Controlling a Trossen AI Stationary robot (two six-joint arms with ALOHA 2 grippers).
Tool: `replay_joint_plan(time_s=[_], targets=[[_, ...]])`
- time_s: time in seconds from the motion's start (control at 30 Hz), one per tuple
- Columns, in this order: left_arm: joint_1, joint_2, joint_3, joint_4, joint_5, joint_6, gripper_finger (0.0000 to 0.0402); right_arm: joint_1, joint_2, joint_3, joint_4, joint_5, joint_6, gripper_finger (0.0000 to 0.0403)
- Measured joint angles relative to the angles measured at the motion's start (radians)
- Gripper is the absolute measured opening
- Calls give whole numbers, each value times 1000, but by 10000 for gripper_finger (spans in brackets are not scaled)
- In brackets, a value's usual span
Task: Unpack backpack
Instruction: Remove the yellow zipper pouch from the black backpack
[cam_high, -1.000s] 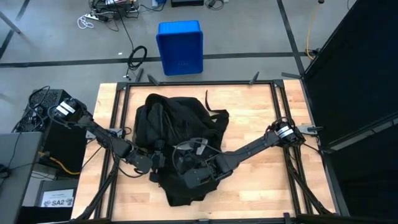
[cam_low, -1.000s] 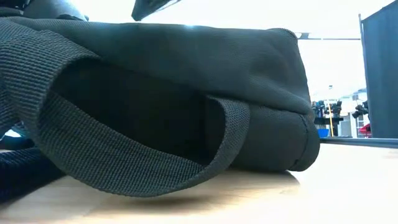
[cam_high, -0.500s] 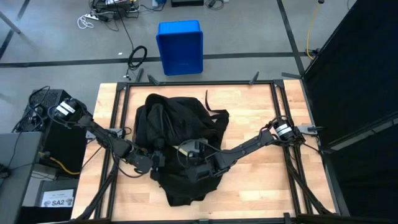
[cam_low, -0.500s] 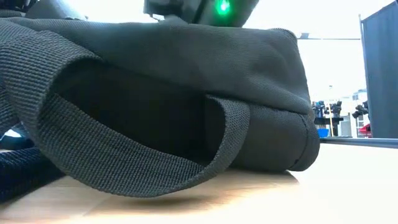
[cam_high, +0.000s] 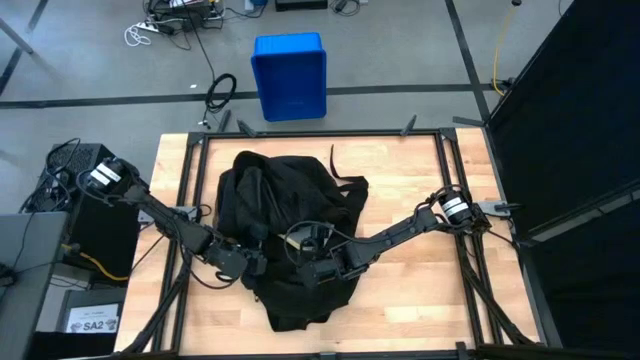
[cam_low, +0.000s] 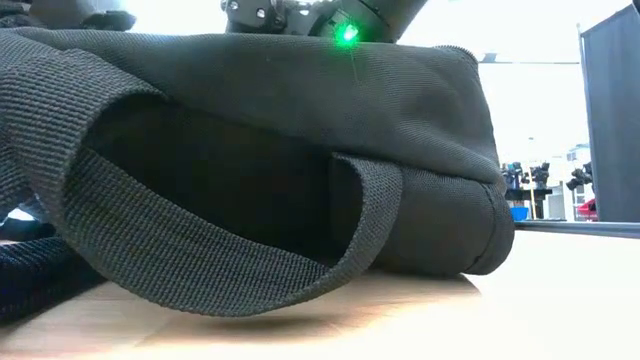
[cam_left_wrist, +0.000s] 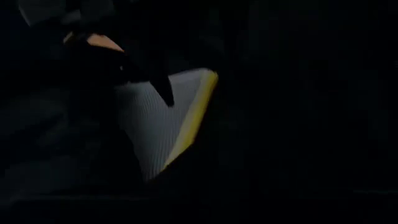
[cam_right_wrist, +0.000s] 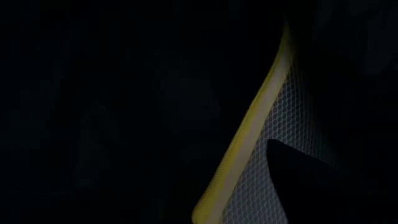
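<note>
The black backpack (cam_high: 290, 200) lies flat on the wooden table, its near end toward the front edge. A wide webbing strap loop (cam_low: 200, 270) of the backpack rests on the tabletop in the low view. My left gripper (cam_high: 255, 262) is at the backpack's near left side. My right gripper (cam_high: 305, 270) is close beside it, over the backpack's near middle, and its wrist shows a green light (cam_low: 347, 33). Both wrist views are dark and look into black fabric. Each shows a grey mesh panel with a yellow edge (cam_left_wrist: 161, 118) (cam_right_wrist: 273, 124).
A blue plastic bin (cam_high: 289, 75) stands on the floor beyond the table's far edge. Bare wood (cam_high: 420, 200) lies to the right of the backpack and along the front edge. A black metal frame (cam_high: 190, 180) runs around the table.
My right gripper has moved down over the backpack's near part. In the low view its wrist with the green light has come into sight above the backpack. The backpack has kept its place.
</note>
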Motion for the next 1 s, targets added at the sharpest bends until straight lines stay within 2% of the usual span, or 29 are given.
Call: replay_joint_plan(time_s=[0.17,0.33,0.57,1.0], targets=[[32,30,5,-11,-41,19,178,-4,0,0,12,0,-2,259],[79,64,5,-6,-53,28,210,-9,0,0,17,1,-2,256],[115,93,63,-88,-55,28,214,-10,0,0,17,0,4,233],[61,93,359,-444,-91,17,214,-9,0,0,18,0,9,213]])
